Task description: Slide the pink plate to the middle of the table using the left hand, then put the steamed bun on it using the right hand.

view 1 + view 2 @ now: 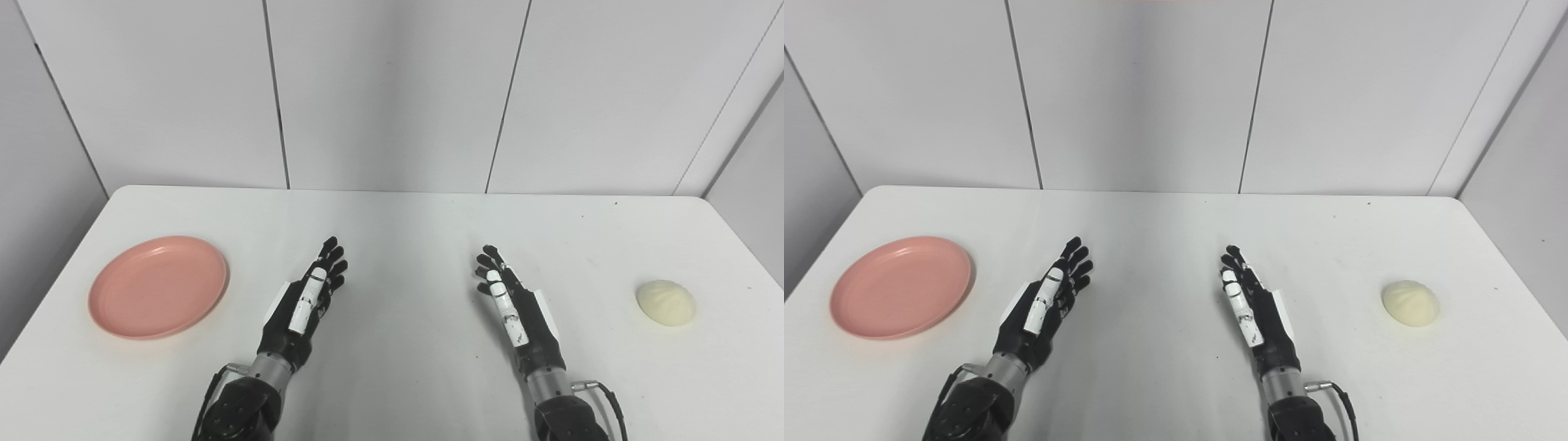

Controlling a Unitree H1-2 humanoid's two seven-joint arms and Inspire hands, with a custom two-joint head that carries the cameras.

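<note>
Nothing done yet: pink plate [158, 286] sits far left, steamed bun [666, 302] far right. My left hand [308, 299] and right hand [510, 301] are spread, empty, mid-table.

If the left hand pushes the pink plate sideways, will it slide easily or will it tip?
The pink plate looks shallow and wide, lying flat on the smooth white table, so it will probably slide rather than tip. It appears to be plastic, so likely light. A push high on its rim might lift one edge.
</note>
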